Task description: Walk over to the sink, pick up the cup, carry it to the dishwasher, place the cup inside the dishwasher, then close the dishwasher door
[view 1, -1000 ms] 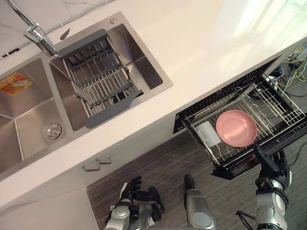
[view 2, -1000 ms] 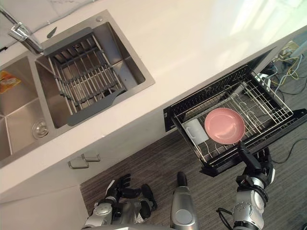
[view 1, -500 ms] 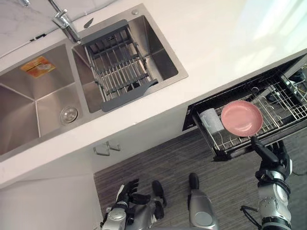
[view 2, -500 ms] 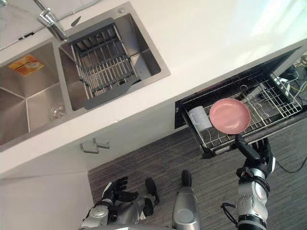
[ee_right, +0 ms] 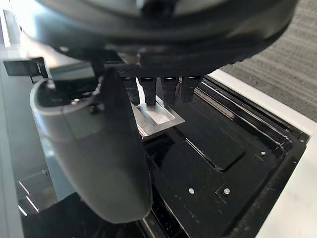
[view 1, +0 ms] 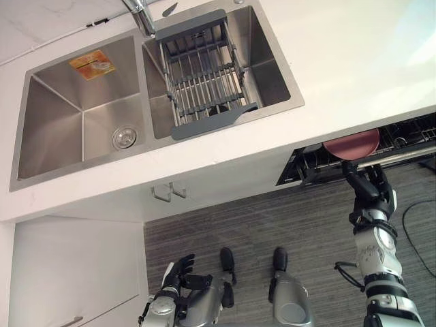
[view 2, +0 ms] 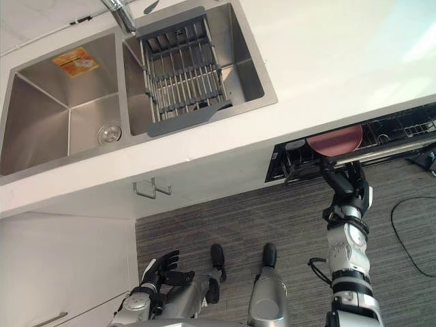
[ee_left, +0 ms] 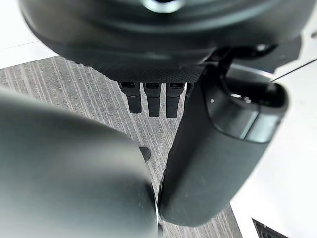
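The right hand [view 1: 368, 192] was raised to the front edge of the dishwasher [view 2: 281, 167], below the white counter [view 1: 354, 61]. Its fingers [ee_right: 170, 91] were straight and apart from the thumb, and they held nothing. In the right wrist view they pointed at a small metal tab [ee_right: 158, 115] on a black panel [ee_right: 218, 153] of the dishwasher; I cannot tell if they touched it. The rack [view 2: 398, 131] was mostly under the counter. A pink plate [view 1: 351, 142] lay in it. The cup [view 2: 295, 145] was in the rack just beside the plate, on the sink side, and showed as a pale edge. The sink [view 1: 61, 129] had two basins, with a grey drainer [view 1: 203, 75] across the one nearer the dishwasher. The left hand [view 1: 178, 271] hung low over the grey floor [view 1: 300, 218], with relaxed, spread fingers and nothing in it.
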You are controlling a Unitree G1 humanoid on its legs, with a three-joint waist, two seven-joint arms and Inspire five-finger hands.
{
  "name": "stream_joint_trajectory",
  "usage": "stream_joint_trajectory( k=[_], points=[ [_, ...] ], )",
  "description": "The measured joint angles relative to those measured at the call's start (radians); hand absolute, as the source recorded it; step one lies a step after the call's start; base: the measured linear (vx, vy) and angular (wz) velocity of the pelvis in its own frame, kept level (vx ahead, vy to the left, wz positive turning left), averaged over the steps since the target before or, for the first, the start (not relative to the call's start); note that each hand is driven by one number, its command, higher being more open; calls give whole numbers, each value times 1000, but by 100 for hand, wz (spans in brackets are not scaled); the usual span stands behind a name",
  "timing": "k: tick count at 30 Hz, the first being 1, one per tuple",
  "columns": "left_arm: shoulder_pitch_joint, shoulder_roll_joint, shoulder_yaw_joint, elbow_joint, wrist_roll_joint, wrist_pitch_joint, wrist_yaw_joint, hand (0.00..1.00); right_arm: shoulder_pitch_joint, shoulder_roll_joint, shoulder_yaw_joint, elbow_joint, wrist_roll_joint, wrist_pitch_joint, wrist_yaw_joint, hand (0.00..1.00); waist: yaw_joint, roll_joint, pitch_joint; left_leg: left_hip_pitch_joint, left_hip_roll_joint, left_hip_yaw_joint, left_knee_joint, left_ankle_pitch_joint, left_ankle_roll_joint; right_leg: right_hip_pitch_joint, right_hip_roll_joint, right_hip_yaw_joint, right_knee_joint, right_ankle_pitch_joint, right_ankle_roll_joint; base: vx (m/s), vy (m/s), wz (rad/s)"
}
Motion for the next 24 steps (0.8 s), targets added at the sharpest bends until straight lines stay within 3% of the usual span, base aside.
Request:
stream_joint_trajectory(
  k=[7, 11, 20, 24],
  points=[
    [6, 5, 0, -16, -3, 0, -2, 90, -158, -64, 36, 140, 0, 22, -6, 90, 9, 6, 3, -19, 2, -38, -17, 22, -11, -7, 4, -35, -6, 0, -8, -14, -15, 16],
    [7, 7, 0, -21, -9, 0, -3, 90, -228, -128, 146, 208, -27, 42, -5, 90, 9, 7, 3, -28, 7, -38, -17, 26, -7, -11, 12, -38, -18, 8, -16, 0, 0, 0],
    [7, 10, -2, -24, -10, -1, -1, 90, -247, -137, 201, 223, -123, 50, -14, 90, 8, 6, 4, -35, 19, -39, -20, 36, -12, -3, 35, -36, -58, 33, -28, -15, -6, -1],
    [7, 11, -7, -25, -9, 1, -1, 90, -174, -134, 224, 141, -180, 61, 12, 90, 7, 4, 6, -21, 28, -42, -32, 42, -16, 12, 46, -39, -66, 38, -35, 0, 0, 0]
  ],
)
